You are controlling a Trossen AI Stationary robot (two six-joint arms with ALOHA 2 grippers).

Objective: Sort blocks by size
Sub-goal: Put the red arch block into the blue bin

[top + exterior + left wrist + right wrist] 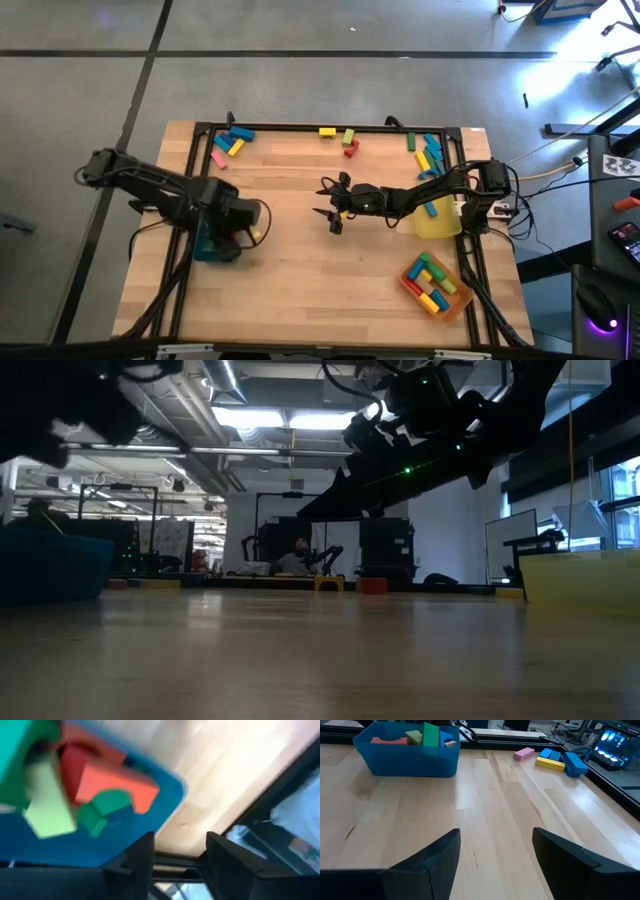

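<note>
1. Left tool [175,865]: positioned over the teal tray [212,245] at the counter's left side. In the left wrist view its fingers stand spread with bare gap between them; nothing is pinched. The tray lies just beyond the fingertips, holding a red arch block [112,785], a green arch block [102,810] and a pale green block [47,802].

2. Right tool [335,205]: extended to mid-counter, hovering above bare wood. In the right wrist view the fingers are spread and empty.

3. Sorted stock: the orange tray [436,286] near the front right corner carries several mixed blocks; the yellow tray [437,222] sits under the right arm, contents not discernible.

4. Unsorted stock: a back-left cluster [230,143] of blue, yellow and pink blocks; a back-centre group [340,138] of yellow, green and red pieces; a back-right cluster [428,153] beside the right arm.

5. Counter [300,270]: centre is bare wood. Judgement: sorting is partly done, with three clusters outstanding.

6. Risks, as judged:
   a. The left tool sits close to the tray wall; lifting off at an angle could snag the rim and drag or tip the tray.
   b. The right arm lies across the yellow tray and beside the back-right cluster; a sweeping move could scatter those blocks.
   c. Clustered blocks touch one another; closing on one may pinch or nudge a neighbour.
   d. Both arms reaching mid-counter together could collide.
</note>
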